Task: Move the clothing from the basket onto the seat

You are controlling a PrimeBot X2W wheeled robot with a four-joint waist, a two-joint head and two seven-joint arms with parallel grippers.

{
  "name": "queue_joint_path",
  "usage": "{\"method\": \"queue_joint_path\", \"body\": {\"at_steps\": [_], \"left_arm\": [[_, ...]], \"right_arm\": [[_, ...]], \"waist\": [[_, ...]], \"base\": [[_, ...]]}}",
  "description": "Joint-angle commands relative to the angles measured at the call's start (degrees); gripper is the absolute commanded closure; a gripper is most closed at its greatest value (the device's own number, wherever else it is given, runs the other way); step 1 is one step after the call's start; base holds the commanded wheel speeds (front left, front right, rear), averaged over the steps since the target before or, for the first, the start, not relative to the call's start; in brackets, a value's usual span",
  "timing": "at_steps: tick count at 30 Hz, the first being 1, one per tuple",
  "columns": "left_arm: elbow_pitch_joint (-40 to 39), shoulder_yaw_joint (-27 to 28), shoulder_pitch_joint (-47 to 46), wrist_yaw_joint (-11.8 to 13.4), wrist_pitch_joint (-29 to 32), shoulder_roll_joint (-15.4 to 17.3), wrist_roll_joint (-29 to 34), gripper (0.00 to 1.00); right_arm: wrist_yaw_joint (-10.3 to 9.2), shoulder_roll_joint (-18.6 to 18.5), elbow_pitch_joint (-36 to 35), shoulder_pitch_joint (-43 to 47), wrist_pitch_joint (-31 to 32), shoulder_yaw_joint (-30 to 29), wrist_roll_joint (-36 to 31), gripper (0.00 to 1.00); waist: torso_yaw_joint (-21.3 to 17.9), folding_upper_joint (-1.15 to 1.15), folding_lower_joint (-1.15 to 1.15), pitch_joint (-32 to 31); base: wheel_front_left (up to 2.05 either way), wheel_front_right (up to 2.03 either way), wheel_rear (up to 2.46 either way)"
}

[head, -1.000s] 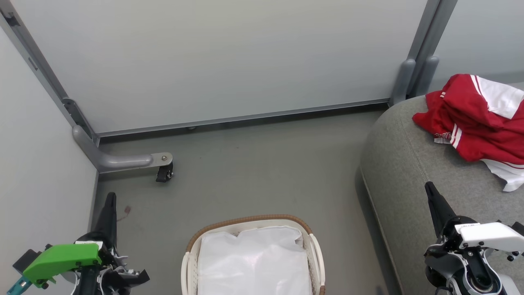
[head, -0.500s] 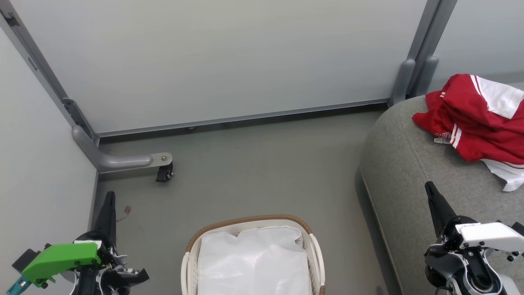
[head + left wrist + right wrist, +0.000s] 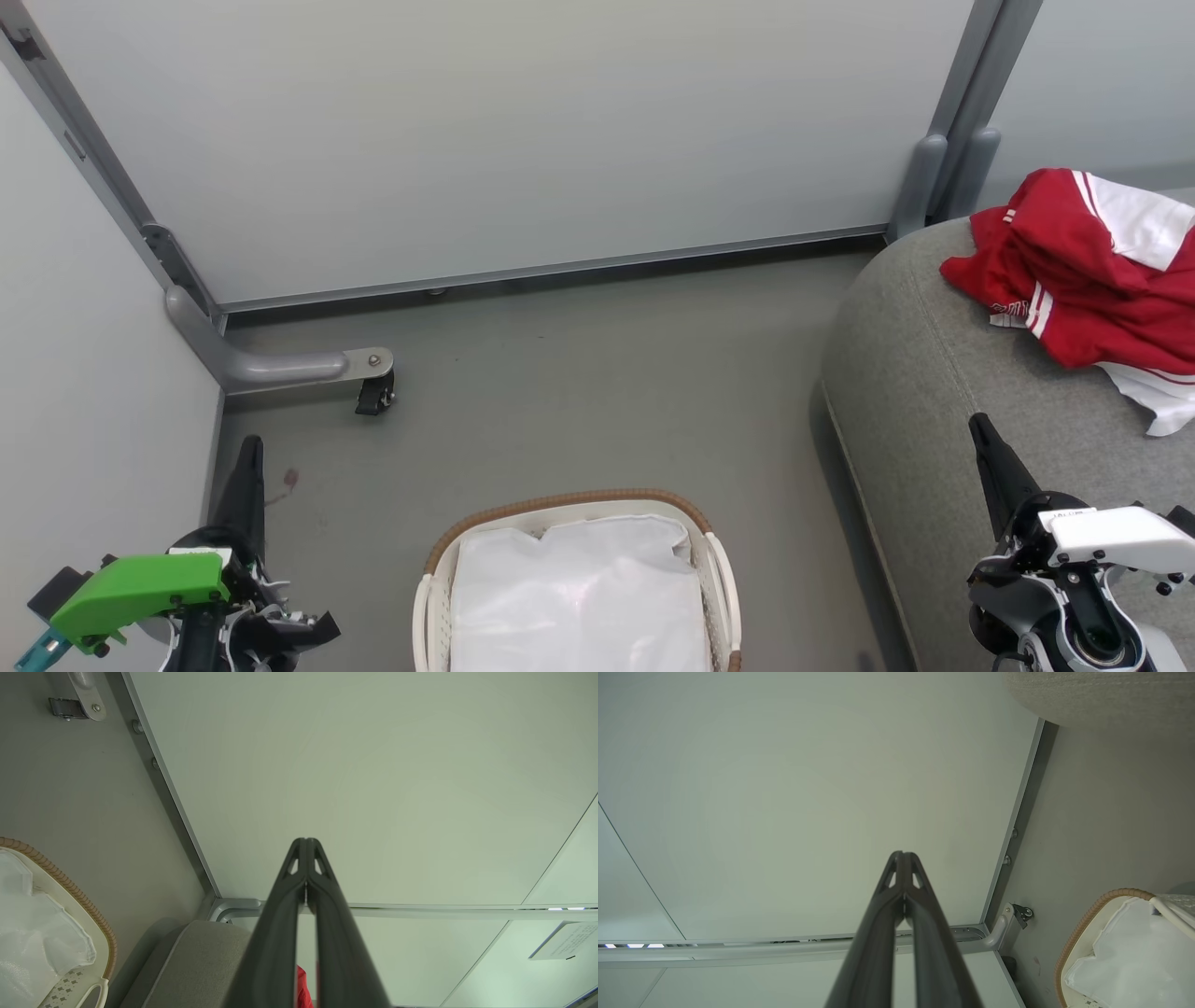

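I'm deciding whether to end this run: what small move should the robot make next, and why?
Probably just stop with the arms parked: the basket holds its white liner with no red visible, the clothing lies on the seat, and the left gripper and right gripper are shut and empty, so the job looks done.

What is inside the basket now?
Inside the basket, a crumpled white liner covers the whole visible interior. The red clothing lies on the seat instead. Anything under the liner is hidden, and the basket's near end is cut off by the picture's edge.
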Motion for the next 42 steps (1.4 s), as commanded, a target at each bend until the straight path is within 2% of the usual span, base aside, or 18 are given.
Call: {"method": "queue_joint_path", "body": {"at_steps": [1, 42], "left_arm": [[-0.10, 0.14, -0.61, -0.38, 0.22, 0.26, -0.15, 1.00], [-0.10, 0.16, -0.61, -0.39, 0.24, 0.24, -0.13, 1.00]], "right_arm": [[-0.04, -0.36, -0.23, 0.59, 0.19, -0.12, 0.17, 1.00], [-0.04, -0.36, -0.22, 0.59, 0.18, -0.11, 0.18, 1.00]], "waist": [[0.00, 0.00, 0.00, 0.00], [0.00, 0.00, 0.00, 0.00]], "base": [[0.00, 0.00, 0.00], [0.00, 0.00, 0.00]]}}
